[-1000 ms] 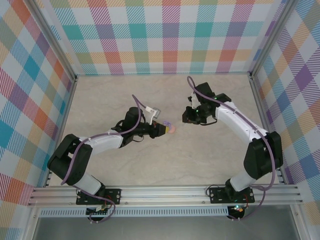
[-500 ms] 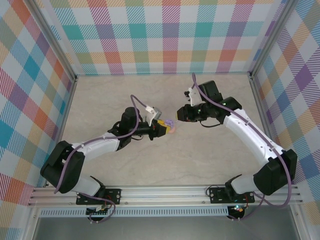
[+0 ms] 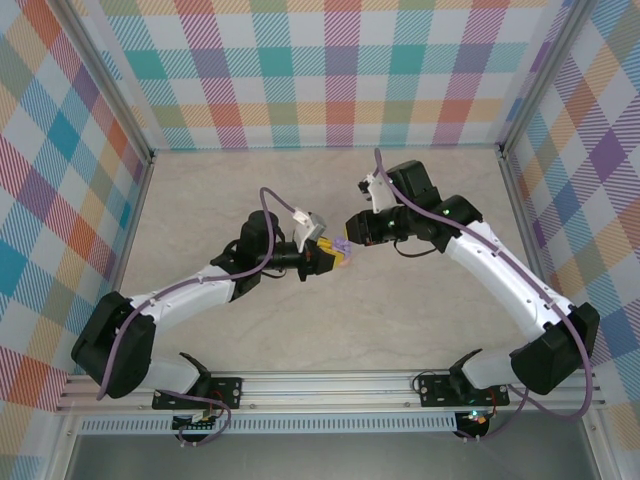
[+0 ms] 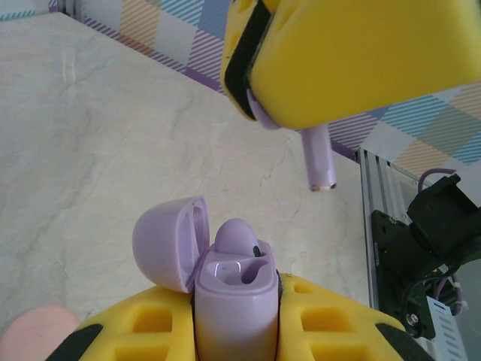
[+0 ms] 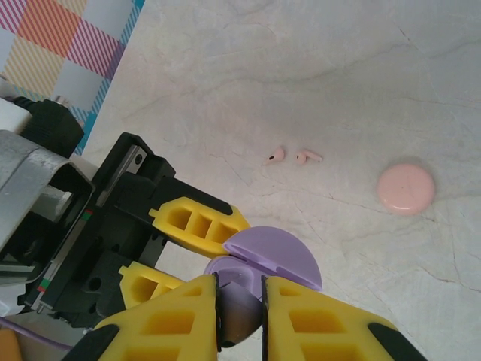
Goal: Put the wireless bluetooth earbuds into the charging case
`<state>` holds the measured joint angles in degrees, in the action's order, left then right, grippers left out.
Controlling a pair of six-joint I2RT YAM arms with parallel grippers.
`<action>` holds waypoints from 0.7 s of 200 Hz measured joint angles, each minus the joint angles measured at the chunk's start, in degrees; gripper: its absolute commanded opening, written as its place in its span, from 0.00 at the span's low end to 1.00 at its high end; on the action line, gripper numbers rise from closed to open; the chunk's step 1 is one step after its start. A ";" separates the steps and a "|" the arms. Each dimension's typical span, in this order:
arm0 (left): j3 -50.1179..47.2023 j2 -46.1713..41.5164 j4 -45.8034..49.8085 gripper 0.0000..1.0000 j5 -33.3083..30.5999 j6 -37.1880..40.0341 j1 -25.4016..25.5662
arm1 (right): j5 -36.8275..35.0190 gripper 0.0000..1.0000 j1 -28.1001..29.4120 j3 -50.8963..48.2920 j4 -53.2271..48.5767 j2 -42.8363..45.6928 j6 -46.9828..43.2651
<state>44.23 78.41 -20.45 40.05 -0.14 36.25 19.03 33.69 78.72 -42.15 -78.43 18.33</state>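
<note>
My left gripper is shut on a purple charging case, held upright with its lid hinged open to the left. One purple earbud sits in the far slot; the near slot shows bare. Above the case, my right gripper is shut on a second purple earbud, whose stem hangs below the yellow fingers. In the top view both grippers meet mid-table, left gripper and right gripper, with the case between them. Two pale pink earbuds lie on the table.
A pink round disc lies on the marble tabletop near the pink earbuds. Aluminium frame rails and plaid walls enclose the table on all sides.
The right gripper has swung left with its earbud until it stands over the case. The left gripper has carried the open case slightly up and right to meet it.
</note>
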 measured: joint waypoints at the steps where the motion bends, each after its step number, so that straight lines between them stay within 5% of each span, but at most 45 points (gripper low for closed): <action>1: 0.00 -0.09 0.04 0.12 0.00 0.00 0.00 | 0.00 0.18 0.07 0.02 -0.02 0.00 0.00; 140: 1.05 -1.03 1.46 0.12 0.96 -0.46 0.00 | -3.26 0.18 2.05 0.46 -0.98 -1.86 -1.09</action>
<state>45.28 77.38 -18.98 41.01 -0.60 36.25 15.77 35.75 79.18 -43.13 -80.29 17.23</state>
